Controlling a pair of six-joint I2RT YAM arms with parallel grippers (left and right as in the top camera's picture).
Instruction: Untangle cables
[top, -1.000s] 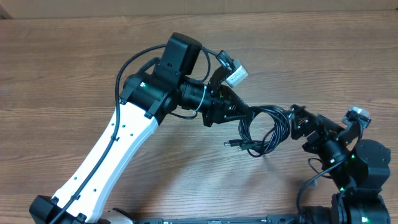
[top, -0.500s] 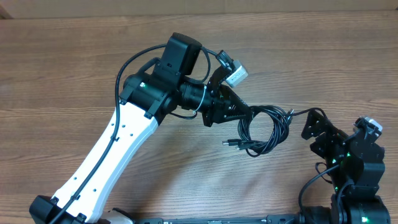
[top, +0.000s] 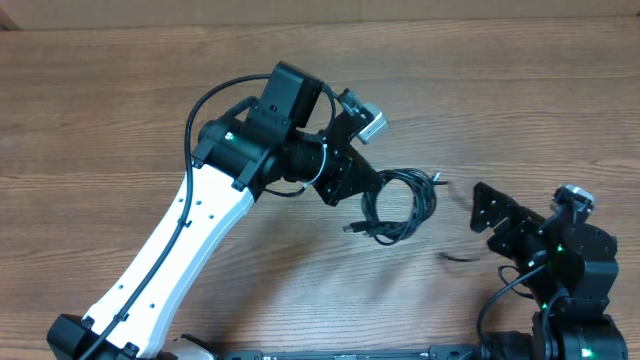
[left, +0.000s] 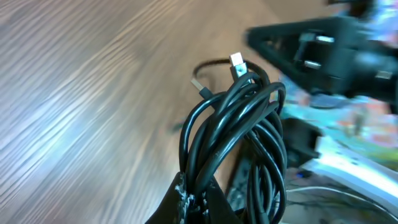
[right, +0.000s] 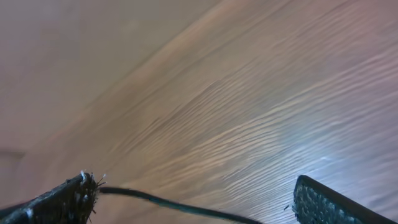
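The left hand (top: 358, 185) was clamped shut on the cables (top: 398, 205), which hung as a bunch of black loops straight out from its fingertips, towards the right hand (top: 488, 212). In the left wrist view several strands were pinched together between the fingers, and two plug tips (left: 236, 60) stuck out at the far end of the bunch. Whether the loops touched the table (top: 120, 120) could not be told.

The right hand stood with its fingers wide apart and gripped nothing. It was set apart from the bunch, on the far side from the left hand. One thin strand (right: 174, 204) ran from beside one of its fingers across the gap between them; whether it was hooked on the rough pad or only lay below it could not be told.

The main risk was probably the left hand's grip. With many strands squeezed at once, none could slide, so a pull from the right hand would likely cinch the loops tighter instead of freeing a cord. A plug tip could also catch in a loop and drag the whole bunch along. If the lone strand was snagged on the right finger, any move of that hand might jerk it or pull it back into the tangle. Closing on that strand blind could also miss, since it lay low between the fingers.
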